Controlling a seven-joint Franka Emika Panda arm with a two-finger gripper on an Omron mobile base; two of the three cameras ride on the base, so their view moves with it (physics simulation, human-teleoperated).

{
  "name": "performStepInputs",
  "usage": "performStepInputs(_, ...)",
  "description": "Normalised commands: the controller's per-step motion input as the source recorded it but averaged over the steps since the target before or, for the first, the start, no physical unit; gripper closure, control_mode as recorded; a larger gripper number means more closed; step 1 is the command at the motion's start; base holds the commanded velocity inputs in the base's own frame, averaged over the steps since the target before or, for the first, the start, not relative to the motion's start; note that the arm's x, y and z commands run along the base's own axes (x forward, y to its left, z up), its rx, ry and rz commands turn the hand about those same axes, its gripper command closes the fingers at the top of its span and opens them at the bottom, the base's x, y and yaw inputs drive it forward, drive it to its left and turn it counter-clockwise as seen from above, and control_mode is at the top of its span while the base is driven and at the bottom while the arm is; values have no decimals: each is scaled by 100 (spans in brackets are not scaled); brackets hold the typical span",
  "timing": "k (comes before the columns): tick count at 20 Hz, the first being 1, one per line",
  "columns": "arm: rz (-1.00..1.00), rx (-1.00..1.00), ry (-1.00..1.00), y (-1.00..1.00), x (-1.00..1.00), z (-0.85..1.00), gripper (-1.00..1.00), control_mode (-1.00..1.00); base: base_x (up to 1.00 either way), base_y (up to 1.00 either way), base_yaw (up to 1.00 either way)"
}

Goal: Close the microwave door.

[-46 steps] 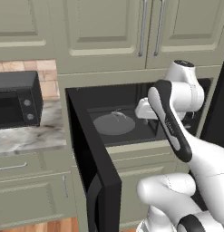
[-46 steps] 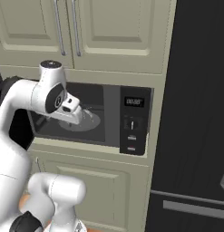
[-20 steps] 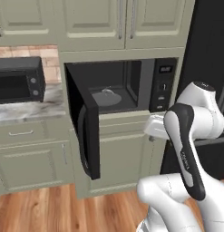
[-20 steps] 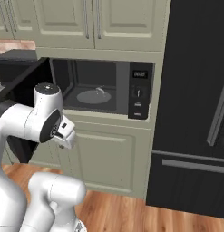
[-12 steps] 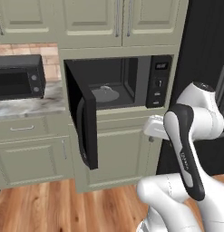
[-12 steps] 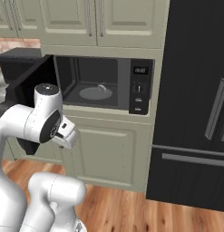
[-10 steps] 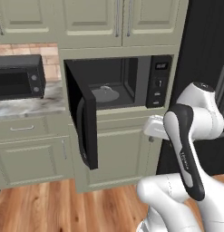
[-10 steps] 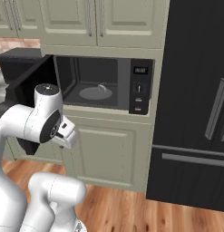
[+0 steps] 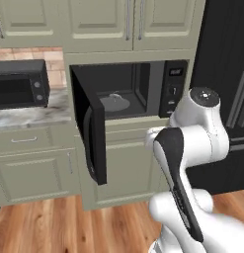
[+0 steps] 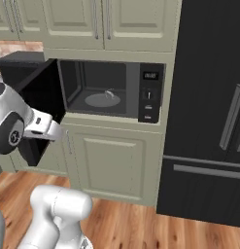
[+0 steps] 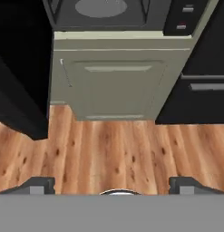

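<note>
The microwave [image 9: 138, 91] sits built into the pale green cabinetry, between the marble worktop [image 9: 29, 116] on its left and the black fridge [image 9: 227, 89] on its right. Its grey cavity is exposed, with the round glass turntable [image 9: 113, 103] on the floor of it and the control panel [image 9: 174, 88] along its right side. The microwave door [image 9: 89, 128] stands wide open, hinged at its left edge and swung out toward the room, its curved handle [image 9: 87, 136] on the face seen from the left base view. On the worktop, toward its back edge, stands a toaster oven [image 9: 20, 84].

The gripper [image 11: 111, 185] is held low, well apart from the door, looking at the wooden floor [image 11: 113, 149] and the lower cabinet door [image 11: 115, 88] beneath the microwave. The fingers [image 11: 38, 185] look spread apart with nothing between them, though only their tips show at the bottom of the hand view.
</note>
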Motion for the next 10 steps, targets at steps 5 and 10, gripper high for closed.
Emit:
performStepInputs(5,20,-49,-73,65,-8,22,-100,-100,0,0,0)
performStepInputs(10,48,1,-27,50,-36,-8,-100,-100,0,0,0)
